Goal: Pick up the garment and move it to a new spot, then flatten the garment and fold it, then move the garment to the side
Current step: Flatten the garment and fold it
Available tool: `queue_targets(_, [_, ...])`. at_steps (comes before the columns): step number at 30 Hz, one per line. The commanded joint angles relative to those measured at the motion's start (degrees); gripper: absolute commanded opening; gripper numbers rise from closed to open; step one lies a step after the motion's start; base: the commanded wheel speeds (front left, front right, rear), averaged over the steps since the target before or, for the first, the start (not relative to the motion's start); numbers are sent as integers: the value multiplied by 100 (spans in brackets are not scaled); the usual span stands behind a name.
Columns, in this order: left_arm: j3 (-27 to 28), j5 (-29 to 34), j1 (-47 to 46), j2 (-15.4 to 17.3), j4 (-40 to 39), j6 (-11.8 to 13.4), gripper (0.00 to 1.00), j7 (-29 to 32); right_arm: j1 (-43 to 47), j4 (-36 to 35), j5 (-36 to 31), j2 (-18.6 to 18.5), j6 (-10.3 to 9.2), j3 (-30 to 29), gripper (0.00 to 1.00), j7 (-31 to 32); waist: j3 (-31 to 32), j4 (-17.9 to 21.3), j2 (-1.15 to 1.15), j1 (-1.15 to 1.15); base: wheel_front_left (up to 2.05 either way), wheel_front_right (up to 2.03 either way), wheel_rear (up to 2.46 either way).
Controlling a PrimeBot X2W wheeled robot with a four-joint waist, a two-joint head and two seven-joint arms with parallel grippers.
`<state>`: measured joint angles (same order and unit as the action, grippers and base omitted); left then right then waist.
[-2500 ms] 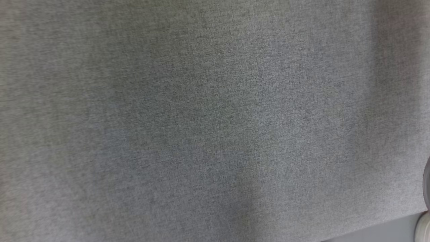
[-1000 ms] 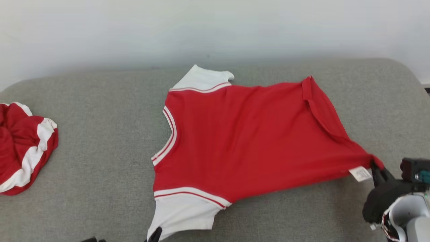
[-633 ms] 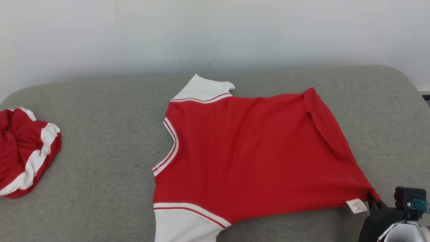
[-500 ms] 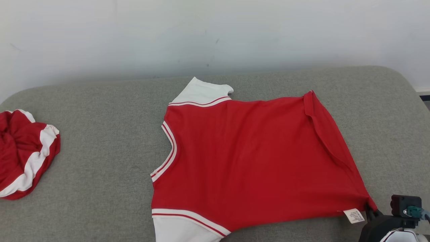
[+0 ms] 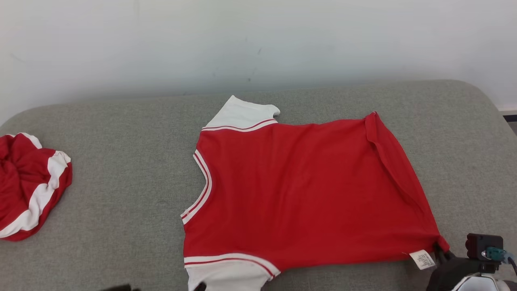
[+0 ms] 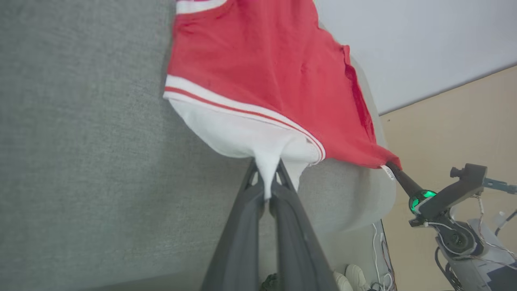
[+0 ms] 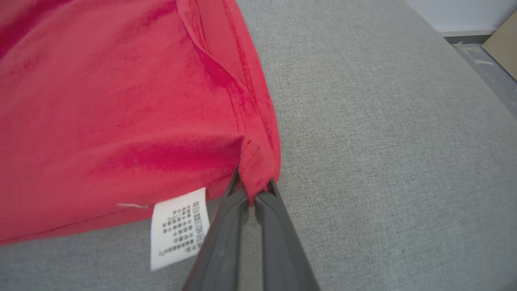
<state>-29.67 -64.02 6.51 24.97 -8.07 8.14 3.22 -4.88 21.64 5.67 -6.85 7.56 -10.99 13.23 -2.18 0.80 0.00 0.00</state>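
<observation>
The red garment (image 5: 307,190) lies spread on the grey cushion (image 5: 121,169). At its 4 o'clock the right gripper (image 7: 253,190) pinches the hem. At 7 o'clock the left gripper (image 6: 267,182) pinches the white sleeve (image 6: 242,137).

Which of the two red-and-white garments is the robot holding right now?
The spread-out shirt in the middle: the left gripper pinches its white sleeve, the right gripper its red hem corner. The bunched garment at far left lies untouched.

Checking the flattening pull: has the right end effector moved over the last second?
Yes. Relative to the couch's back edge, the right end effector, shut on the hem corner of the red shirt, has drawn nearer the robot, lower in the head view.
</observation>
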Motion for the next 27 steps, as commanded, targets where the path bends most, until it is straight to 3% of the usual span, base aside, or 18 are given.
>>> queue_targets(1, [36, 74, -229, -110, 26, 28, 0, -91, -101, -15, 51, -8, -16, 31, 0, -12, -5, -8, 0, 0, 0, 0, 0])
queue_targets(14, [86, 426, -1820, -800, 1182, -78, 0, -416, -938, 259, 240, -163, -16, 401, 0, 63, -292, 86, 0, 0, 0, 0, 0])
queue_targets(27, [127, 648, -3001, -1133, 2413, -284, 0, -687, -1744, 900, 250, -29, -16, 464, 0, -254, -745, 121, 0, 0, 0, 0, 0])
